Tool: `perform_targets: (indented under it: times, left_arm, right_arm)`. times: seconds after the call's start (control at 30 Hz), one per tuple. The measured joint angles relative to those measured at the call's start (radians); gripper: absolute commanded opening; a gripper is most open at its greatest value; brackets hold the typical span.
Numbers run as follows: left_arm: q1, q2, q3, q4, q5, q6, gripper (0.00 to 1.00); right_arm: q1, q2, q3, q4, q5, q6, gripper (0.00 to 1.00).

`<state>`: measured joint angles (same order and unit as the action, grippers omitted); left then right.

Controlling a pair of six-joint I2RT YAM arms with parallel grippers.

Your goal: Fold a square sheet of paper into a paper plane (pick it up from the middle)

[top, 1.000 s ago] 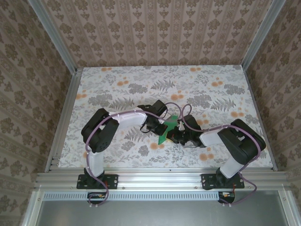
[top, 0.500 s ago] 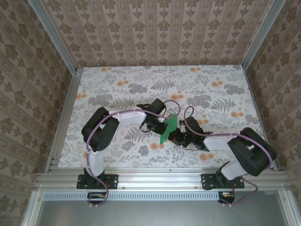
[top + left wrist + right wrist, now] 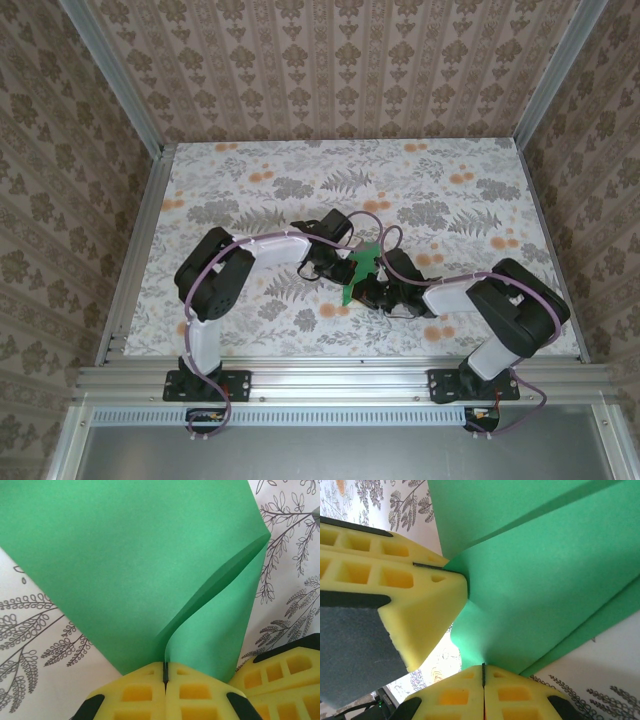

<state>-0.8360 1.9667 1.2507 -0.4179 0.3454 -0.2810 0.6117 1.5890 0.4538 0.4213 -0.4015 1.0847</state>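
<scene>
Paper: the green sheet of paper was held just above the tabletop, somewhat to the near side of the middle, between the two grippers.

Left gripper: the left gripper was clenched on one edge of the paper. Its yellow fingers were pressed together with the sheet caught in the slit between them.

Right gripper: the right gripper was also clamped on the paper, close beside the left one.

Change in the paper: a second before, the sheet looked wider from above, with a broad flap. It had since drawn into a slim strip, slanted from the near left to the far right.

Change in the arms: the elbow of the right arm had swung out toward the near right corner and then come partly back. The left arm had hardly moved.

Fold: in the left wrist view the two layers were curved and stood apart, with a rounded bend and no sharp crease.

Meaning for the task: I judged that the halves were being brought together along the centre line, but the fold was not yet pressed flat, so the plane was far from finished.

Risk: with two grips so near, a strong pull could probably tear or slip the thin sheet.
</scene>
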Motion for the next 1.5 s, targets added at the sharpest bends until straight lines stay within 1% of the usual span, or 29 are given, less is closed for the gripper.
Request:
perform_targets:
  times: [0.13, 0.3, 0.4, 0.57, 0.8, 0.97, 1.2, 1.5]
  left_arm:
    - [0.000, 0.000, 0.000, 0.000, 0.000, -0.003, 0.00]
    - [0.002, 0.000, 0.000, 0.000, 0.000, -0.005, 0.00]
    - [0.003, 0.000, 0.000, 0.000, 0.003, -0.011, 0.00]
    - [0.006, 0.000, 0.000, 0.000, 0.010, -0.014, 0.00]
    - [0.006, 0.002, 0.000, 0.000, 0.011, -0.019, 0.00]
    - [0.007, 0.002, 0.000, 0.001, 0.011, -0.022, 0.00]
    - [0.007, 0.002, 0.001, 0.000, 0.010, -0.022, 0.00]
    - [0.008, 0.008, 0.012, -0.012, 0.011, -0.022, 0.00]
  right_arm:
    - [0.000, -0.008, 0.001, -0.009, 0.003, -0.002, 0.09]
    - [0.002, -0.071, 0.001, -0.039, 0.006, -0.008, 0.09]
    - [0.010, -0.083, 0.002, -0.036, 0.006, -0.007, 0.09]
    - [0.035, -0.072, 0.008, -0.036, 0.006, -0.007, 0.09]
    - [0.039, 0.016, 0.028, -0.024, 0.013, -0.007, 0.08]
    - [0.039, 0.011, 0.030, -0.029, 0.011, -0.007, 0.08]
    - [0.053, -0.077, 0.030, -0.084, 0.014, -0.007, 0.08]
    - [0.079, -0.003, 0.032, -0.067, 0.031, -0.004, 0.07]
